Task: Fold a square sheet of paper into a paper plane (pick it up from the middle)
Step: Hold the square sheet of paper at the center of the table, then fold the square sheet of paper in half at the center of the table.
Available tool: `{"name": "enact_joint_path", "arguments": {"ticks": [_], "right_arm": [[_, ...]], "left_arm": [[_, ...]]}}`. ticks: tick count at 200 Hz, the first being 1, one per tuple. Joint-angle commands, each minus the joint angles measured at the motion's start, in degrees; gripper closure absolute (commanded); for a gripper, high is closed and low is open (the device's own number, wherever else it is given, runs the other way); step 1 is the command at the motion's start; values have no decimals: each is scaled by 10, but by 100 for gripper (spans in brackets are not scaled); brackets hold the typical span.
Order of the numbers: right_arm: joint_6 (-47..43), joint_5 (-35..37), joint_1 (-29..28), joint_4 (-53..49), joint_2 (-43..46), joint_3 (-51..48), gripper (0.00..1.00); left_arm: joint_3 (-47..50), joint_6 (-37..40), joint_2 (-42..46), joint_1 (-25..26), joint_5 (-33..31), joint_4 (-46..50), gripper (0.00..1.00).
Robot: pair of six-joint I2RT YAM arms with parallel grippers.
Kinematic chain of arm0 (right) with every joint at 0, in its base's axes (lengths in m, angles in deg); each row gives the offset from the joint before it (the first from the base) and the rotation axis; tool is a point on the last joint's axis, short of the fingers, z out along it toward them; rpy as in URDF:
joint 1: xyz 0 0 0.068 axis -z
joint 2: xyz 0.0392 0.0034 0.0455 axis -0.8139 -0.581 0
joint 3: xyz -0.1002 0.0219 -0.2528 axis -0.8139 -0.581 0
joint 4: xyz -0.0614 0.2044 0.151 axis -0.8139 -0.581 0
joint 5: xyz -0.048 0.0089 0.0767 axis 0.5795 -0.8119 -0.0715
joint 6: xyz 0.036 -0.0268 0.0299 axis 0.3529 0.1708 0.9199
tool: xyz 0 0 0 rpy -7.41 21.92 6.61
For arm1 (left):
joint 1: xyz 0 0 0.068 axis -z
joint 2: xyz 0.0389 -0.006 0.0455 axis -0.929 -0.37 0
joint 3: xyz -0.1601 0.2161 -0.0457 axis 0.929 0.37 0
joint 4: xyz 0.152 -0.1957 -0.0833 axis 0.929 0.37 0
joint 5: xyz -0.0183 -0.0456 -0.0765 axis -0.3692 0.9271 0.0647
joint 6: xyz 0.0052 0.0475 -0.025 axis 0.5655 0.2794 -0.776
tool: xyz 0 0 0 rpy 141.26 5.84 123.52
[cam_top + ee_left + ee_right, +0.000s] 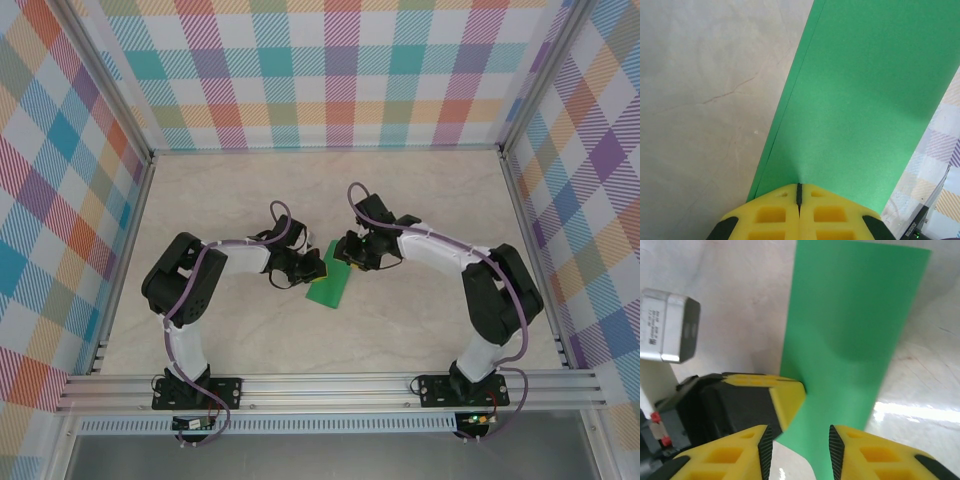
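The left gripper (799, 194) is pressed together, pinching the near edge of the green sheet of paper (855, 100) (a doubled edge shows along its left side). The right gripper (800, 442) stands spread, its fingers above the same sheet, just beside the left one. The sheet is at the middle of the beige table (420, 200), between the two arms.

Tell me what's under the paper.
Bare table shows around the paper; the left gripper pinches its edge and the right gripper hovers over it, jaws apart. The patch of table directly beneath is covered.
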Motion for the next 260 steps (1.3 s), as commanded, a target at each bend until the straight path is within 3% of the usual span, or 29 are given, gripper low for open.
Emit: {"name": "enact_joint_path", "arguments": {"ticks": [1, 31, 76, 164, 260], "right_arm": [[8, -38, -5, 53, -40, 15, 71], [9, -56, -11, 59, -82, 33, 81], [-3, -70, -11, 50, -117, 36, 87], [-39, -32, -6, 14, -113, 1, 92], [-81, -54, 24, 72, -86, -68, 94]], "left_arm": [[28, 8, -64, 10, -80, 90, 98], [22, 8, -66, 10, -85, 102, 99], [19, 2, -66, 10, -96, 117, 100], [19, -27, -72, 10, -112, 153, 100], [28, -52, -77, 10, -126, 172, 100]]}}
